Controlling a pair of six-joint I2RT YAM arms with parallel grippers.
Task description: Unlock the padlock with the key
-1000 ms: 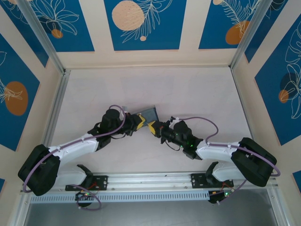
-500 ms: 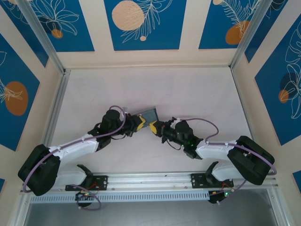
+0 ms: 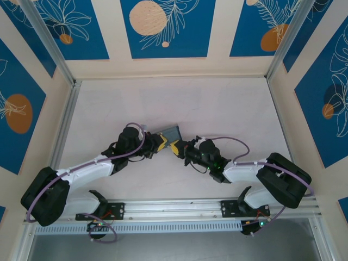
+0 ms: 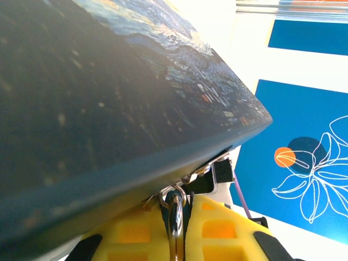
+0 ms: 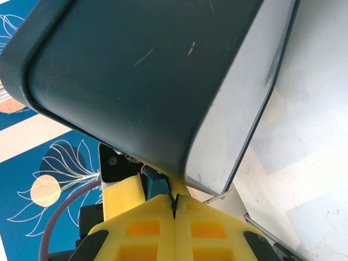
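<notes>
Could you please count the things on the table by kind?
Robot arms: 2, left and right
Tin box: 1
Padlock: 1
Total: 4

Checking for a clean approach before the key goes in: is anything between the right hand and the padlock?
Nothing visible does. The padlock sits right at the tips of the shut right hand, tucked under the lower edge of the tin, which hangs close over it.
</notes>
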